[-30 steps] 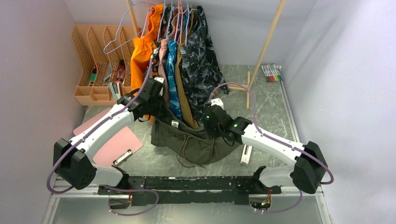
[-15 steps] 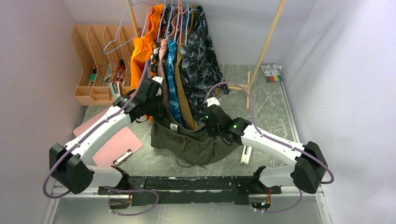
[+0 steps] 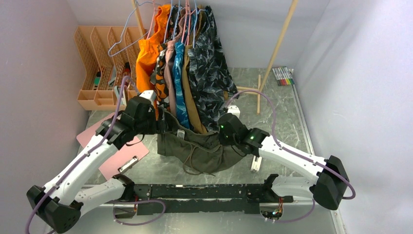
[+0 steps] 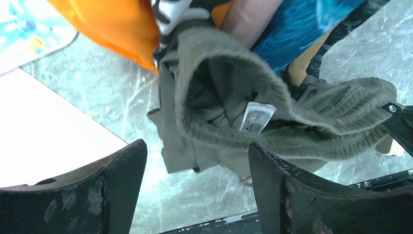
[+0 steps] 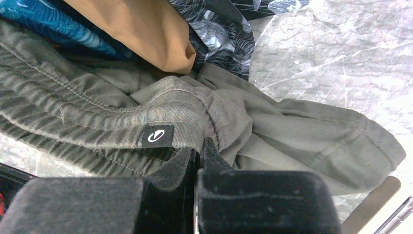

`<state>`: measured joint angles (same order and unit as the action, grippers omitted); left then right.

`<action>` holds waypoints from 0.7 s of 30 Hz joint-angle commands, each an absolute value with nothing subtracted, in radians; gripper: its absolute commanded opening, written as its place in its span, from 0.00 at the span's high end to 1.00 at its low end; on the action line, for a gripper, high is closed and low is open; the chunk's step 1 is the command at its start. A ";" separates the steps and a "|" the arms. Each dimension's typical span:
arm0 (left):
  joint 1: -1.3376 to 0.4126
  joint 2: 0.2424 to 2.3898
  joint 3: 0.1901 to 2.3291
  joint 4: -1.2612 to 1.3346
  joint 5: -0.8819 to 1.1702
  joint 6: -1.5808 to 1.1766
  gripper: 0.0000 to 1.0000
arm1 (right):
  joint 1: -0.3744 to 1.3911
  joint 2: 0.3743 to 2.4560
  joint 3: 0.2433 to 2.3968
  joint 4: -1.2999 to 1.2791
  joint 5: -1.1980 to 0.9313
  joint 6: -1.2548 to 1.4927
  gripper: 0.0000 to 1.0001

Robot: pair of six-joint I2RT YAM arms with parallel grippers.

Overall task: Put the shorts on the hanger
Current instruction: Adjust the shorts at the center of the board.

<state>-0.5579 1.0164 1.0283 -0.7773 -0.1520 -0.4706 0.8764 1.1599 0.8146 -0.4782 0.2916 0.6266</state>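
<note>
The olive-green shorts (image 3: 204,148) sag between my two grippers, waistband uppermost, legs and drawstring resting on the table. My right gripper (image 3: 226,130) is shut on the waistband's right end, beside a small black logo tag (image 5: 158,136); its fingertips (image 5: 199,145) pinch the ribbed fabric. My left gripper (image 3: 161,126) stands open just left of the shorts. In the left wrist view its jaws (image 4: 197,146) are wide apart, the waistband (image 4: 219,73) lying beyond them untouched. The waistband's left end stays raised among the hanging garments. The light-blue hanger (image 3: 113,51) hangs bare at the rail's left end.
Several garments hang on a wooden rail behind the shorts, an orange one (image 3: 146,53) at the left and a dark camouflage one (image 3: 212,63) at the right. Orange file racks (image 3: 100,63) stand back left. A pink clipboard (image 3: 127,151) lies left, markers (image 3: 283,75) back right.
My left gripper has opened, let go of the shorts and drawn back to the left. My right gripper has shut on the waistband and shifted slightly right.
</note>
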 commanded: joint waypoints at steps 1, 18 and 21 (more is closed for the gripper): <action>-0.560 0.953 0.949 -0.786 -0.134 -0.581 0.19 | 0.879 1.143 0.797 -0.449 0.290 0.721 1.00; -0.561 1.024 0.841 -0.562 -0.229 -0.787 0.55 | 0.881 1.097 0.723 -0.394 0.208 0.831 1.00; -0.561 1.041 0.847 -0.579 -0.244 -0.764 0.81 | 0.881 1.079 0.715 -0.396 0.198 0.814 1.00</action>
